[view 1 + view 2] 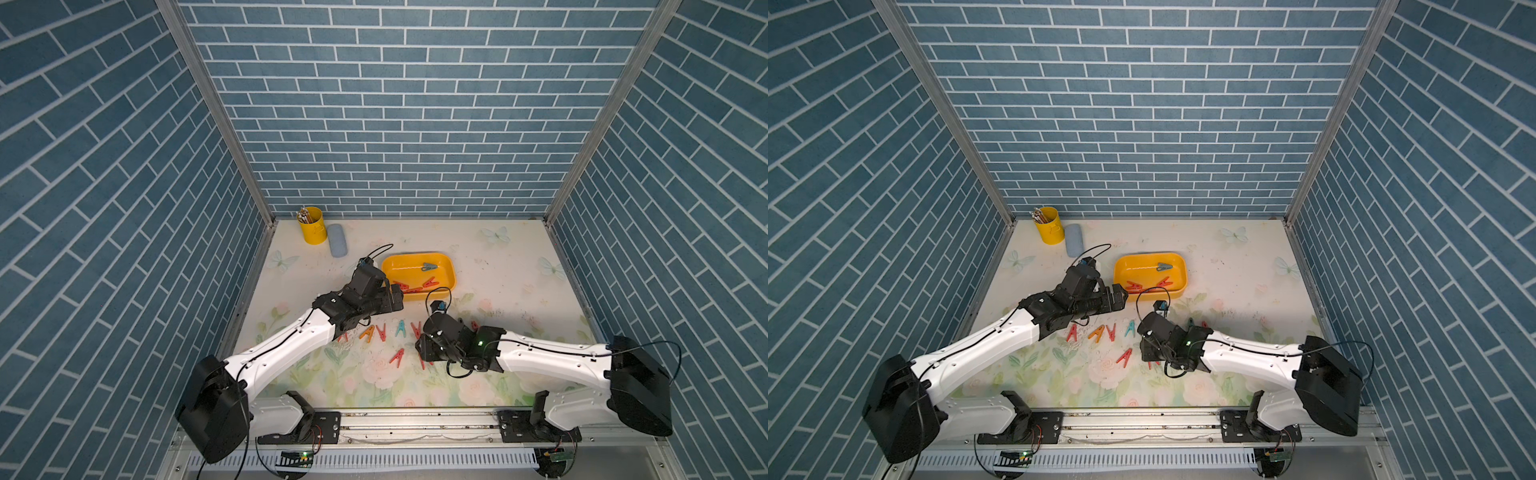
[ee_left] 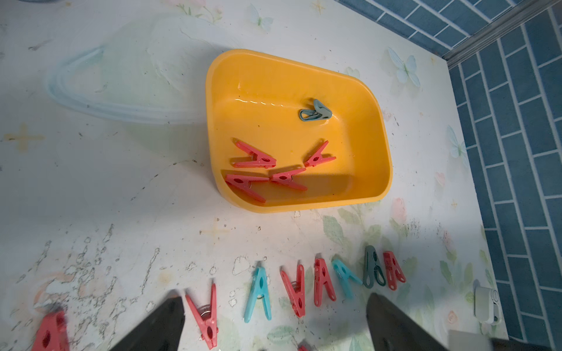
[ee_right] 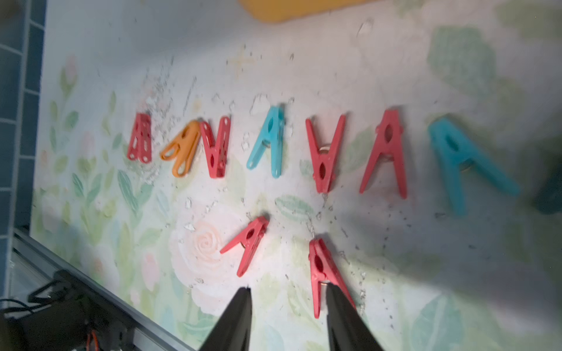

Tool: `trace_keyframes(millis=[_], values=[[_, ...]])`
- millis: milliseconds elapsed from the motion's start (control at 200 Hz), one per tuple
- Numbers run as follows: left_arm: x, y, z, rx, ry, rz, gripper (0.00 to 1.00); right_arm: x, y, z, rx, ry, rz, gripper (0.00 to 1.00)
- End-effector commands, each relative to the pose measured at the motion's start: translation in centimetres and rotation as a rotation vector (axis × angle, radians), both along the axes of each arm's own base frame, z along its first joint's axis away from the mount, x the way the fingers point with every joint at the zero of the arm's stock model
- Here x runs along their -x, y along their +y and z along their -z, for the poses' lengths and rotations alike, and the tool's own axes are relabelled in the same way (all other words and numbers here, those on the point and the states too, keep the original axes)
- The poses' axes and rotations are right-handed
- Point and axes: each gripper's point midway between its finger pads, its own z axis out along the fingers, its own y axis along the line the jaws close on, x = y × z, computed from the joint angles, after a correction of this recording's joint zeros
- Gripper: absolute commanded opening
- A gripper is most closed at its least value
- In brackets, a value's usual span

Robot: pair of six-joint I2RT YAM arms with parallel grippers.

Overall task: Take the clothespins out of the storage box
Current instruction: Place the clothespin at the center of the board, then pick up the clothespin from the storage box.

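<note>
Right hand: fingers parted, low over the counter, clamped on nothing. Overlaps, with one finger in the right wrist view, a leg of a red clothespin lying flat; contact impossible to tell. Just beside that, a second red clothespin, also flat on the floral print.

Farther out, a row of clothespins side by side on the counter: mostly red, with an orange clothespin near one end, a light-blue clothespin mid-row, another light-blue one further along, and a dark teal one blurred at the frame edge.

Left hand: fingers spread wide, empty, hovering above that same row. Sits, in both top views, at the near left corner of the storage box.

Inside the storage box: four red clothespins clustered toward the near wall, and one grey-teal clothespin alone, apart from them, deeper in.

At the far left corner of the counter: a yellow pencil cup, upright, pencils inside, and a grey-blue case just beside it.
</note>
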Motion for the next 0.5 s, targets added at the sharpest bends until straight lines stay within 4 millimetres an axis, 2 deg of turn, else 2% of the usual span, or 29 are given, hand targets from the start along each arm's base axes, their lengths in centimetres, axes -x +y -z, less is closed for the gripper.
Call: trace_keyframes(millis=[0,165,300,495], values=[[-1.0,-2.0,-1.3,0.010,-0.037,0.035,0.99,-2.4,-2.4,-1.7,0.045,-0.089,0.025,0.54],[-2.2,-4.2,-0.8,-0.030,-0.033,0.069,1.00,-5.4,-4.4,-3.4,0.044,-0.149,0.059,0.73],[-3.6,-5.9,0.0,-0.071,-0.025,0.099,0.96,-7.4,-5.9,-4.3,0.063,-0.181,0.089,0.88],[-5.8,-8.0,1.3,-0.144,-0.026,0.145,0.90,-9.9,-7.8,-4.4,0.078,-0.196,0.134,1.00]])
